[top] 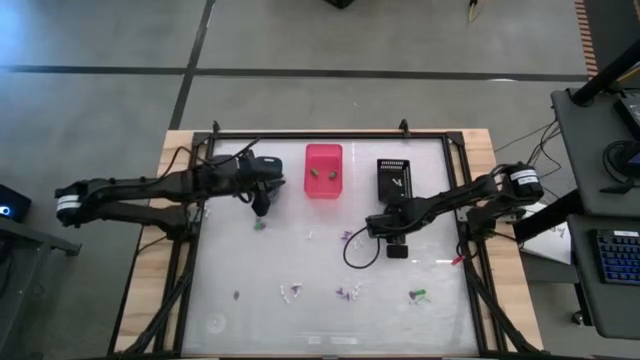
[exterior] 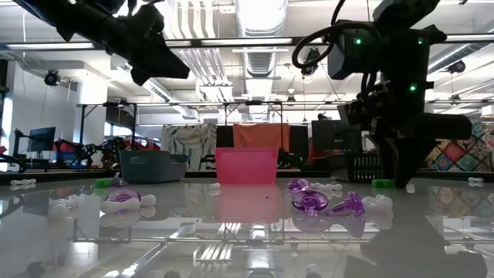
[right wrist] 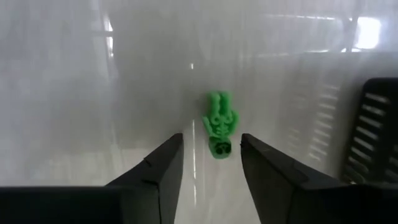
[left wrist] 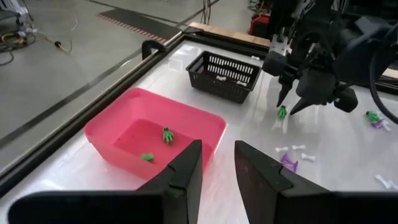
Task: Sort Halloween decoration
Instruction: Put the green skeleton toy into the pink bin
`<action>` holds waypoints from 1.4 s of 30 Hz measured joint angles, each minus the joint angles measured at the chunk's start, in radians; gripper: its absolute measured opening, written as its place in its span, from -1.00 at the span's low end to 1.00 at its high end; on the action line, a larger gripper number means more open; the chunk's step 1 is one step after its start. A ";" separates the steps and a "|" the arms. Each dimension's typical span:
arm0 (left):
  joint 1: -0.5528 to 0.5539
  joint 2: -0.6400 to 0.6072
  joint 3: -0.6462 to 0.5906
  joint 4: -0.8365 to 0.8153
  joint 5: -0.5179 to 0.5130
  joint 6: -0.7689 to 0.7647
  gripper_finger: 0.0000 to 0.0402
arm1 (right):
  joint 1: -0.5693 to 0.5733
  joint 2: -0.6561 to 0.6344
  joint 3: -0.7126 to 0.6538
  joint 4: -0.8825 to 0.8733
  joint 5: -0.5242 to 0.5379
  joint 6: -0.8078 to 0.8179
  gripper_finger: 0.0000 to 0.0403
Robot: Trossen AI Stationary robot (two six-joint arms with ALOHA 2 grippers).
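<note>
A green skeleton-shaped trinket (right wrist: 219, 129) lies flat on the glossy table. My right gripper (right wrist: 211, 138) points down over it, open, one finger on each side and apart from it. In the high view this gripper (top: 396, 250) stands just in front of the black bin (top: 397, 178). My left gripper (left wrist: 217, 146) hovers open with nothing in it beside the pink bin (left wrist: 186, 118), which holds two green trinkets (left wrist: 166, 134). Purple, white and green trinkets (top: 347, 293) lie scattered on the near half of the table.
A blue-grey bin (exterior: 152, 166) stands at the far left beside the pink bin (top: 323, 170), partly under the left arm. Purple trinkets (exterior: 309, 201) lie in front of the right gripper. A black frame (top: 330, 133) rims the table. A desk with a keyboard (top: 618, 265) stands to the right.
</note>
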 joint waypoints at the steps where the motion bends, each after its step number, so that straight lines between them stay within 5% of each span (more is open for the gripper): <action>1: 0.000 0.006 0.000 0.000 0.000 -0.005 -0.61 | 0.000 0.000 0.000 0.002 -0.001 -0.004 -0.27; 12: -0.022 0.069 0.000 0.034 0.000 -0.032 -0.61 | -0.025 -0.001 0.001 0.019 -0.060 -0.006 -0.90; 23: -0.076 0.069 0.001 0.047 0.000 -0.038 -0.61 | -0.035 -0.109 0.001 0.065 -0.114 -0.007 -0.94; 32: -0.081 0.069 0.002 0.055 0.000 -0.038 -0.61 | -0.084 -0.205 0.001 0.571 -0.049 -0.099 -0.94; 42: -0.081 0.069 0.002 0.065 0.000 -0.042 -0.61 | -0.236 -0.084 0.001 1.065 0.032 -0.196 -0.94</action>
